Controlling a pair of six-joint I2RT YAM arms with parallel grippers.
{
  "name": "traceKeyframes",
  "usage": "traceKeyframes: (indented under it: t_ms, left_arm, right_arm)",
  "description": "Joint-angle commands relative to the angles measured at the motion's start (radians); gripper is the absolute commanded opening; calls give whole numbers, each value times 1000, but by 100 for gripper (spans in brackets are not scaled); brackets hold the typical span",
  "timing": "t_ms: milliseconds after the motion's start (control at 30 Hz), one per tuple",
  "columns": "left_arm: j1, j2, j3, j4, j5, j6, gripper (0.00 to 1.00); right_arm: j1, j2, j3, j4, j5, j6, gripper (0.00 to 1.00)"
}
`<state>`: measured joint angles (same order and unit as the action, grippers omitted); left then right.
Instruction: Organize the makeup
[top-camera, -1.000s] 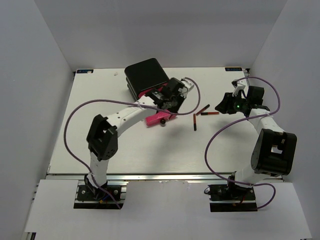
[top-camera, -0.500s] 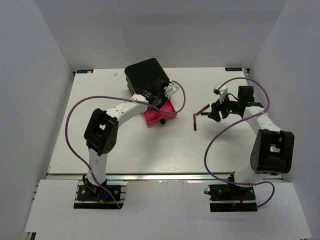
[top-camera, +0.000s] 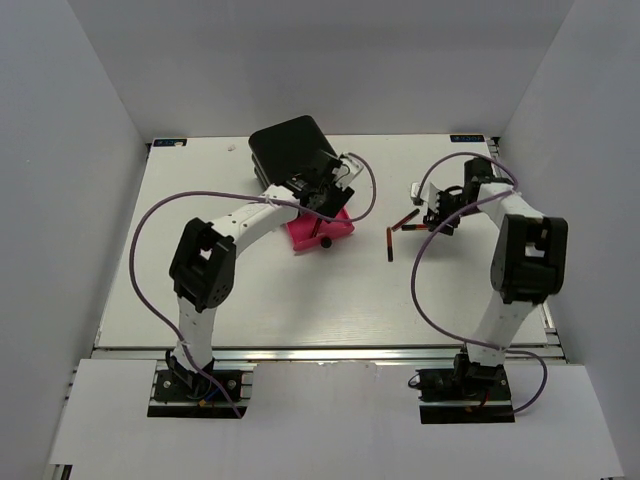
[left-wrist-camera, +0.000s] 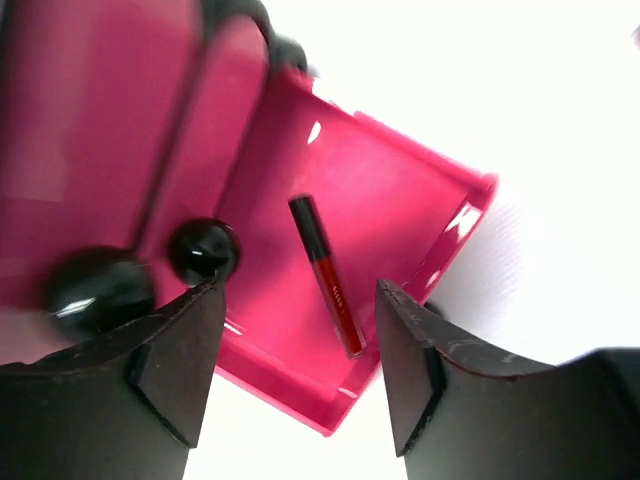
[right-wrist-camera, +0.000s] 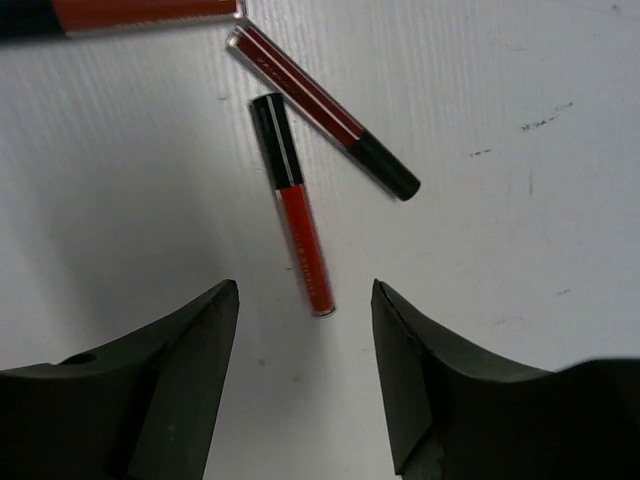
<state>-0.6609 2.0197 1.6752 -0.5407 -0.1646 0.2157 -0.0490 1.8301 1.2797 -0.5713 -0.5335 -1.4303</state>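
left hand (left-wrist-camera: 300, 300) released, nothing between the fingers. It hangs over the pulled-out pink drawer (left-wrist-camera: 400, 190); one dark-red lip stick (left-wrist-camera: 325, 275) lies slanted on the drawer floor in line with the gap, clear of both fingers. Drawer walls stand up on the near and right sides, and two black knobs (left-wrist-camera: 203, 250) sit just beside the left finger. Upper left of that view is blurred pink, can't make it out. right hand (right-wrist-camera: 305, 295) also released, grasping nothing, over white worktop (top-camera: 200, 180). The nearest stick (right-wrist-camera: 295, 210) points its red end into the gap, black cap away. second stick (right-wrist-camera: 320, 110) lies angled just beyond the cap; can't tell if they touch. third stick (right-wrist-camera: 120, 15) is cut off by the frame's top edge. From above, the black box (top-camera: 292, 145) sits rear centre with the drawer at its front, well apart from the loose sticks; the right hand partly covers them.
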Motion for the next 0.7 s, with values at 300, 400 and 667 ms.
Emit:
traceKeyframes:
  t_ms: [300, 400, 667]
  left_arm:
    - [18, -516, -201, 119, 22, -421, 89]
    - [37, -643, -307, 156, 1, -486, 95]
    - [70, -809, -442, 215, 39, -633, 98]
  right_arm:
    - [26, 241, 334, -412, 0, -291, 58]
    - [35, 253, 322, -409, 10, -279, 57]
    - [47, 313, 345, -363, 44, -191, 54]
